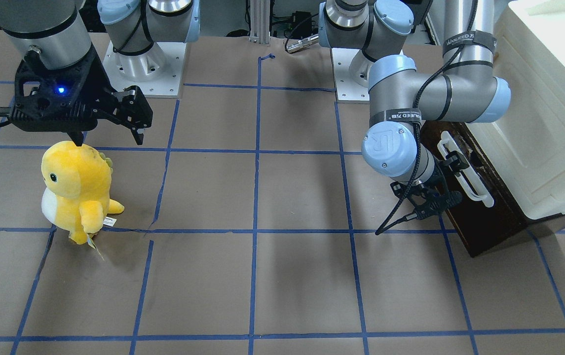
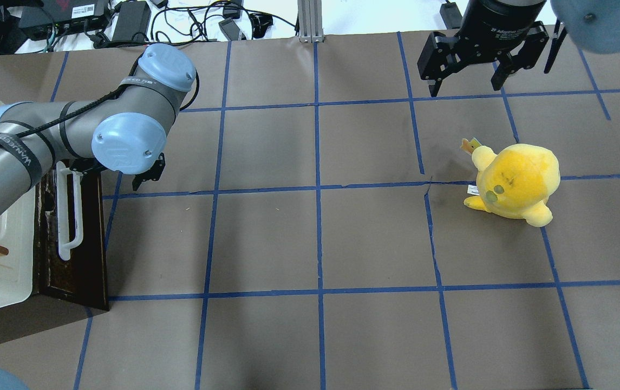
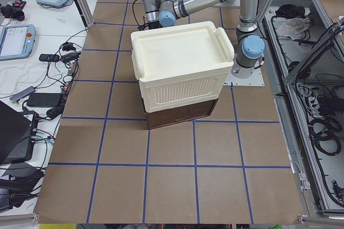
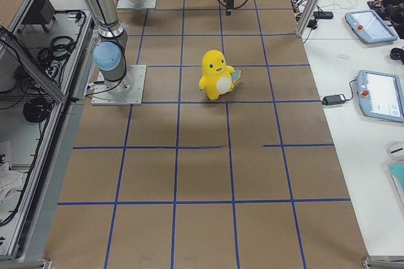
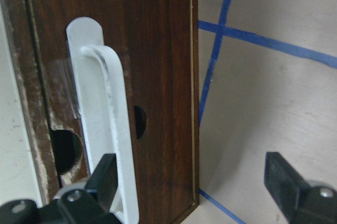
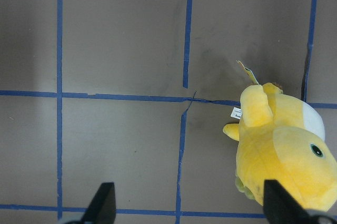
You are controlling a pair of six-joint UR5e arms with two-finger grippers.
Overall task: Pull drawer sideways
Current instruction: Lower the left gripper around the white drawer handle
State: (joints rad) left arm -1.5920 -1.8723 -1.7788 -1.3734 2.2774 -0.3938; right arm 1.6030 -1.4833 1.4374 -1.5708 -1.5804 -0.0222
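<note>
poised with spread left pincer (image 5: 192, 174) at dark brown wooden drawer front (image 5: 158, 50)
probably stiff; best gripped on long white bar handle (image 5: 117, 129) beside one finger

dark brown drawer (image 5: 158, 50), white handle (image 5: 100, 103), yellow plush (image 1: 77, 187), blue-gridded brown table (image 1: 302, 197)

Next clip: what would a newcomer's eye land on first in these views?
A bright yellow plush toy stands alone on the brown, blue-taped table, with the right gripper hanging open close by. At the table's other end, the left gripper is open at the dark drawer, one finger beside its long white handle, under a cream-white cabinet.
</note>
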